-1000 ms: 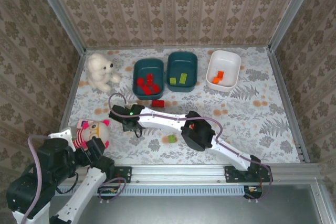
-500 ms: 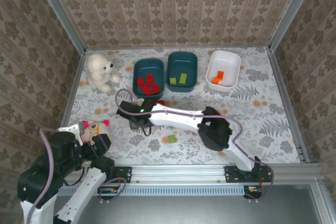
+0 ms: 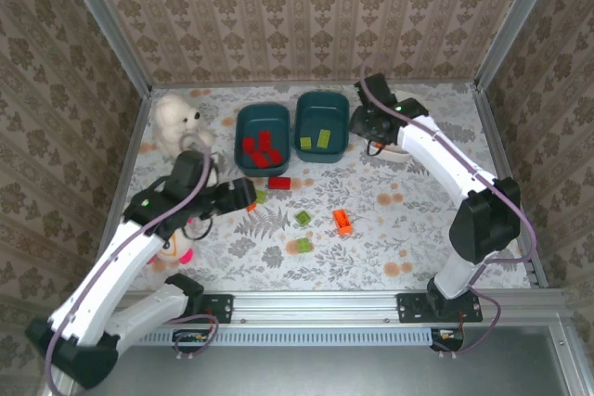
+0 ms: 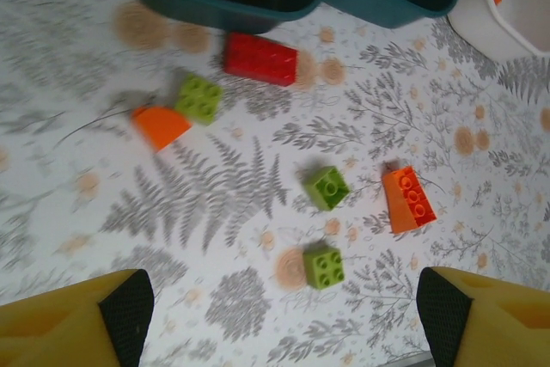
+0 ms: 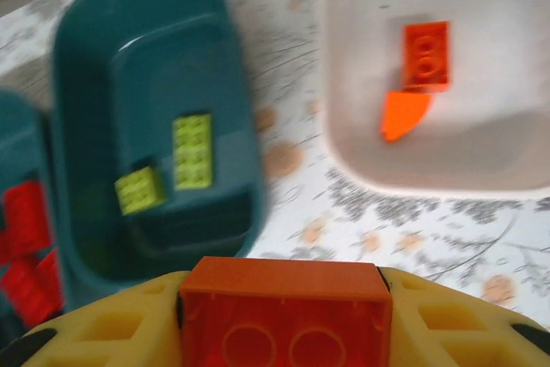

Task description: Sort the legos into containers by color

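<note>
legos [image 3: 303, 218] are split between the tubs and the tabletop [image 3: 399, 248]. the right tool [image 3: 365, 124] is pressed onto an orange brick [image 5: 284, 311], pinching it by its sides, and hangs over the strip of tabletop between the middle teal tub [image 5: 82, 49] and the white tub [image 5: 344, 126]. ahead of this tool and to its left, the middle teal tub holds two light green bricks [image 5: 192, 150]. ahead and to its right, the white tub holds two orange pieces [image 5: 427, 55]. further to its left, the left teal tub [image 3: 240, 136] holds several red bricks [image 3: 260, 147].

the left tool [image 4: 284, 311] stands spread wide, nothing between its fingers [image 4: 69, 333], hovering above the loose pieces. farthest ahead of it lies a loose red brick [image 4: 260, 58], just beside the near wall of the left teal tub. a little nearer and to the left, a green brick [image 4: 199, 97] sits right against an orange wedge [image 4: 161, 125]. nearer still are another green brick [image 4: 326, 187] and, to its right, a studded orange brick [image 4: 409, 199]. a third green brick [image 4: 323, 266] lies closest beneath the tool. well off to this tool's left, a white teddy bear [image 3: 176, 122] sits in the far corner.
</note>
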Controlling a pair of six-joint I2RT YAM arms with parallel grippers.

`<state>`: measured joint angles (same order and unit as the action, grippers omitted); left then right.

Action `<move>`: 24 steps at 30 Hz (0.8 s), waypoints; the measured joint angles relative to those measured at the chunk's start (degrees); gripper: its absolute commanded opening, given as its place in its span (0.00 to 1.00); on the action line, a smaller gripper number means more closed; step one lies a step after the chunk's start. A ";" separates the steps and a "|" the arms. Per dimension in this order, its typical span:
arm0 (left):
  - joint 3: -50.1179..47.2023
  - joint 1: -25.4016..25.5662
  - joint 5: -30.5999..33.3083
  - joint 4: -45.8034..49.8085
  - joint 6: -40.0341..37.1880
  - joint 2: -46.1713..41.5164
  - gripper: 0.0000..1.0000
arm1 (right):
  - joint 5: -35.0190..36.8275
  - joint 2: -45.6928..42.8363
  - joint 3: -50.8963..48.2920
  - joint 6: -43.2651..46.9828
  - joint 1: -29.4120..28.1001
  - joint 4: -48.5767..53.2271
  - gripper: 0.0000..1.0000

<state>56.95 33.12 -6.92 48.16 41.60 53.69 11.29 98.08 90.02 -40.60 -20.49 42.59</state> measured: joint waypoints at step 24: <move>12.20 5.53 -0.46 -14.38 -2.19 23.50 0.84 | -1.16 22.84 10.45 -48.59 15.61 4.33 0.50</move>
<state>69.14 38.65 -7.38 33.78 39.42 77.19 10.13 120.92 100.47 -89.19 -4.89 46.92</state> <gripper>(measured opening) 0.839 0.499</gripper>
